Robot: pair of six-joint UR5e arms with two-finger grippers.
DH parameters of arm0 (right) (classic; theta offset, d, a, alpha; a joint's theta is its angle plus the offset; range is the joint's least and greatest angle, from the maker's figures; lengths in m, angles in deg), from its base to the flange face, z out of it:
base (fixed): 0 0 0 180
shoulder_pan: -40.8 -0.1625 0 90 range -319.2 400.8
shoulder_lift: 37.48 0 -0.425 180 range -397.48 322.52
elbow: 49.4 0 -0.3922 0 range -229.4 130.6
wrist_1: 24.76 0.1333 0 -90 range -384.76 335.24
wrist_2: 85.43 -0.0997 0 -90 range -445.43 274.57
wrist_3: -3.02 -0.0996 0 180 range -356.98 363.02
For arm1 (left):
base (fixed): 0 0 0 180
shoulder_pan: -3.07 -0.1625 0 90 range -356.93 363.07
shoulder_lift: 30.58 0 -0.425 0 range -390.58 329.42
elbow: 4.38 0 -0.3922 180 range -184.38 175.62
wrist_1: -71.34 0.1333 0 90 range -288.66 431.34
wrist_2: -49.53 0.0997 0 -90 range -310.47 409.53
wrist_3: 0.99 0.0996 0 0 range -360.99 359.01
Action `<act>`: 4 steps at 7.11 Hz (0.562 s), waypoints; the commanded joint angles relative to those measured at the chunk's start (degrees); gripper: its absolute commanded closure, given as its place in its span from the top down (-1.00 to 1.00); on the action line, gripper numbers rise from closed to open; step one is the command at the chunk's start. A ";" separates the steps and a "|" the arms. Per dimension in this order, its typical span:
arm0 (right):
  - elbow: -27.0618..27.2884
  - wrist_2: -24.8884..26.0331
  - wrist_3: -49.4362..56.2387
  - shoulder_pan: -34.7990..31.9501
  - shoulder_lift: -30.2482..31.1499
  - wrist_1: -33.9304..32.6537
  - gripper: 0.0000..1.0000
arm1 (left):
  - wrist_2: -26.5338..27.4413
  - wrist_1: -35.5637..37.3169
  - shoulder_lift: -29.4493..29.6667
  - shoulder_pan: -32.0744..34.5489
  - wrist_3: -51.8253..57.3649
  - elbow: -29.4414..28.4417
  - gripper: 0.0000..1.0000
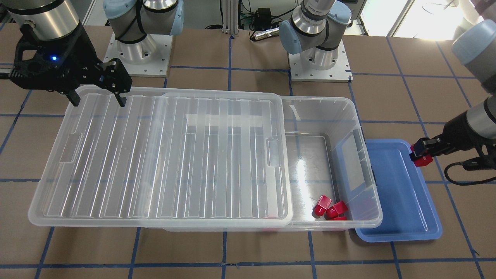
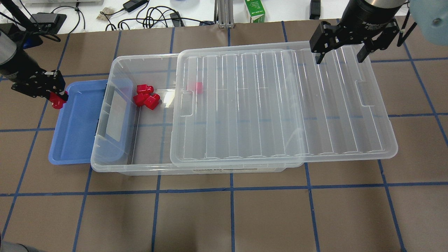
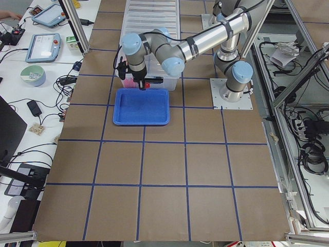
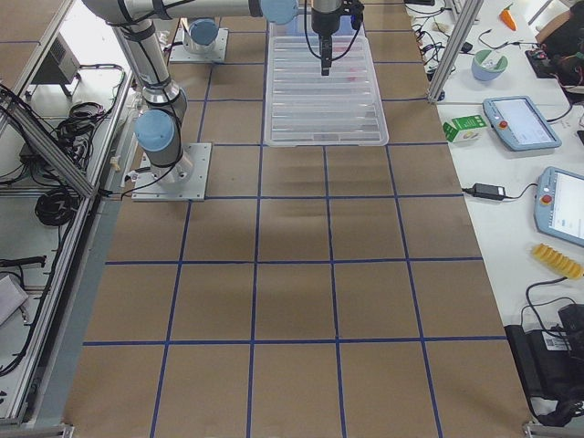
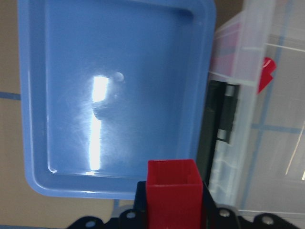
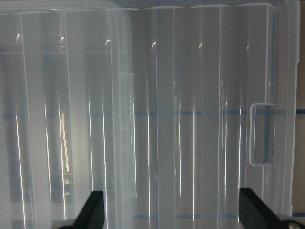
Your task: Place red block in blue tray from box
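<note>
Left gripper (image 1: 421,154) is clamped on a red block (image 5: 171,188), right above the rim of the blue tray (image 2: 75,140), on the side next to the box (image 2: 115,164). In the box's uncovered end, a huddle of loose red blocks (image 2: 145,98); another one (image 2: 196,87) shows through the slid-aside lid (image 2: 280,105). Right gripper (image 2: 339,58) hangs over the lid, jaws spread wide, gripping nothing.

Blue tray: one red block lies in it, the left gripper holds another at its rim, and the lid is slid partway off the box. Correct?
Not quite. The blue tray is empty; the left wrist view shows only its bare floor. The rest holds: the left gripper grips a red block at the tray's rim, and the lid is slid partway off the box.
</note>
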 commanded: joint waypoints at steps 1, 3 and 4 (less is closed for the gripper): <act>0.04 -0.07 0.00 0.00 -0.02 -0.02 1.00 | 0.30 15.17 5.44 -1.87 4.46 7.66 -1.00; 0.12 -0.07 -0.09 0.00 -0.10 -0.02 1.00 | 0.30 19.72 6.60 -1.61 4.46 10.61 -1.00; 0.12 -0.16 0.00 0.00 0.07 -0.02 1.00 | 0.30 19.72 7.12 -1.60 4.46 11.65 -0.98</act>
